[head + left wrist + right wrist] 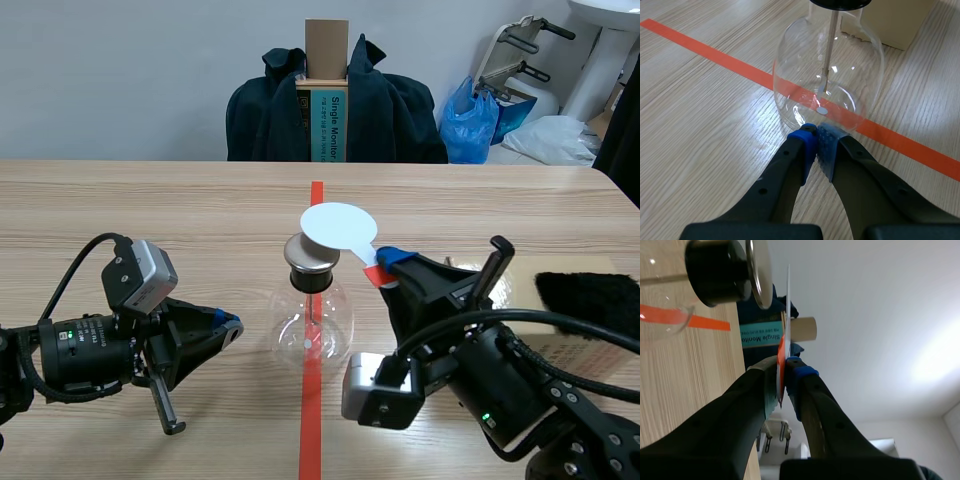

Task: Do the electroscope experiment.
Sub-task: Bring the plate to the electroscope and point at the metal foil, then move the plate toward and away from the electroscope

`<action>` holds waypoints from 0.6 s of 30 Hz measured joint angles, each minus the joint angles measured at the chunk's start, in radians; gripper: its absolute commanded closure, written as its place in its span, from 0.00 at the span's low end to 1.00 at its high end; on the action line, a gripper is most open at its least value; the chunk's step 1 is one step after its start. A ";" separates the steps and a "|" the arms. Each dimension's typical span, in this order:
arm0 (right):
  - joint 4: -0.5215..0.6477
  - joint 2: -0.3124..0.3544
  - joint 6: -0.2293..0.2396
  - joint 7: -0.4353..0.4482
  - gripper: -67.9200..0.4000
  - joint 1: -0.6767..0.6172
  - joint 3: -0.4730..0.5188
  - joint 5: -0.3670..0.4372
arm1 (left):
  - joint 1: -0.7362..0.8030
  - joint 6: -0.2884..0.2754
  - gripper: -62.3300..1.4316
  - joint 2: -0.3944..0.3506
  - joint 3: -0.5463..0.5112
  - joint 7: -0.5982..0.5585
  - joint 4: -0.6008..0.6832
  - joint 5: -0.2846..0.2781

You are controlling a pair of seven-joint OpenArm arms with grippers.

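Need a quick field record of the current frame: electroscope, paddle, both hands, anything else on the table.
electroscope: glass flask upright on the tape line, metal cap on top, rod inside
paddle: white disc just over the metal cap; right wrist view shows a narrow gap
right hand: shut on the paddle's orange-red handle
left hand: shut on nothing, low over the table, tips beside the flask's base
other: black cloth at the robot's right

One glass flask electroscope (312,320), one white disc paddle (338,225) (red handle), one black cloth (588,300), one cardboard box (560,265), one blue bag (470,125).
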 measured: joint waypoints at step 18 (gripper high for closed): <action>0.000 0.000 0.000 0.112 0.98 0.001 0.000 -0.049 | 0.000 0.000 0.95 0.000 0.000 0.000 0.000 0.000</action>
